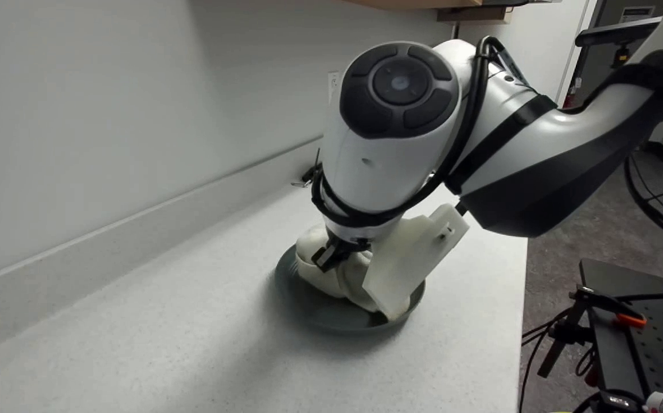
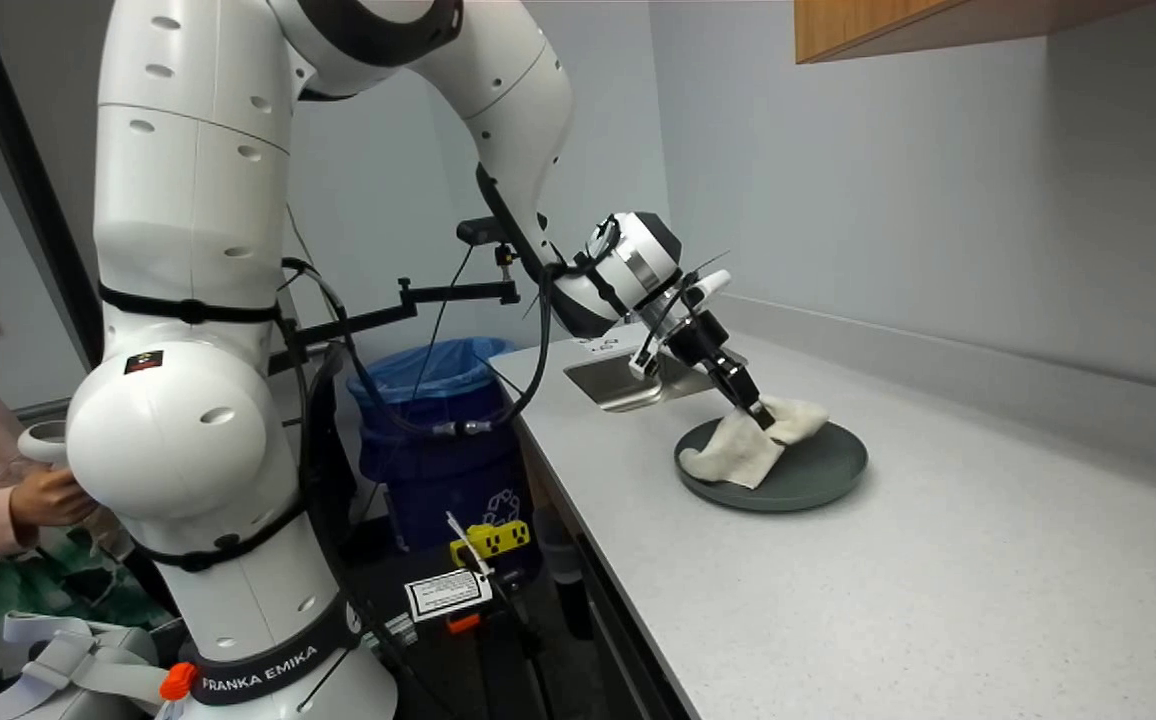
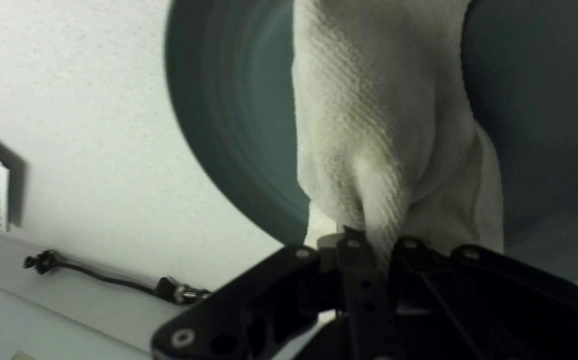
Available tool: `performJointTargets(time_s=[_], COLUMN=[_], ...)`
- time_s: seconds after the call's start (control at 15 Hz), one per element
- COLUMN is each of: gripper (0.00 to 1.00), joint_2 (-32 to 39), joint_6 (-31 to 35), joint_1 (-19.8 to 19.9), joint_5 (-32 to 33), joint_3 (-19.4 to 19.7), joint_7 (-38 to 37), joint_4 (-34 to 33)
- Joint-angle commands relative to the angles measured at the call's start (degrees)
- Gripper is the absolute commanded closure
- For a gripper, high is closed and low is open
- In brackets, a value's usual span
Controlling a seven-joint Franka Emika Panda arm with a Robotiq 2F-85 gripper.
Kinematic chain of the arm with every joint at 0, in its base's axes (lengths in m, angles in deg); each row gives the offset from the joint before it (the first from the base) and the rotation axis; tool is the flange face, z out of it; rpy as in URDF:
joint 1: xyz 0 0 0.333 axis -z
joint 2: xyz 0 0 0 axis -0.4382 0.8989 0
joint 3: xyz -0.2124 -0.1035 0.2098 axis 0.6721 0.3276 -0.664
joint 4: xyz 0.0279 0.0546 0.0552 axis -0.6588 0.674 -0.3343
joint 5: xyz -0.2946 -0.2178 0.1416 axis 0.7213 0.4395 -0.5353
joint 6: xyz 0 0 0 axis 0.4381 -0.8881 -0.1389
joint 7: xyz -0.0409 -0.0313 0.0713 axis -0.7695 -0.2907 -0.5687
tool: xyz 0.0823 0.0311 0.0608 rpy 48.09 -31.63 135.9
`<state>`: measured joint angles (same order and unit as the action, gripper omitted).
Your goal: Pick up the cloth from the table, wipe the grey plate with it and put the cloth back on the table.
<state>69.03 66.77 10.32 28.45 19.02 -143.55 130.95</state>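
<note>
Closed tight, the Robotiq gripper (image 3: 381,244) pinched a fold of the off-white cloth (image 2: 740,452), bunched on the grey dinner plate (image 2: 826,470). That narrow hold risked slipping under drag — or hard pressing might skid the plate over the smooth countertop (image 2: 938,590). In an exterior view, a steel sink (image 2: 623,383) lay near the middle, a low ledge (image 2: 898,350) far right.

The cloth (image 3: 369,100) is rough, ribbed fabric, the dinner plate (image 2: 823,470) smooth and matt, the tabletop (image 2: 888,600) smooth, the sink (image 2: 606,382) shiny metal.

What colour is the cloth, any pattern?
Off-white cloth with fine ribbing; clearest in the wrist view.
</note>
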Motion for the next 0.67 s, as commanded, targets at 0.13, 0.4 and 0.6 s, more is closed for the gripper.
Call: performJointTargets(time_s=[0.13,0.4,0.6], gripper=[0.98,0.98,0.98], joint_2=[-0.37,0.59,1.19], joint_6=[17.75,25.81,24.56], joint_1=[2.74,4.94,7.55], joint_5=[-7.09,-12.68,-19.52], joint_3=[-1.24,-1.98,-4.28], joint_7=[4.04,8.07,13.81], joint_4=[-0.93,0.04,2.24])
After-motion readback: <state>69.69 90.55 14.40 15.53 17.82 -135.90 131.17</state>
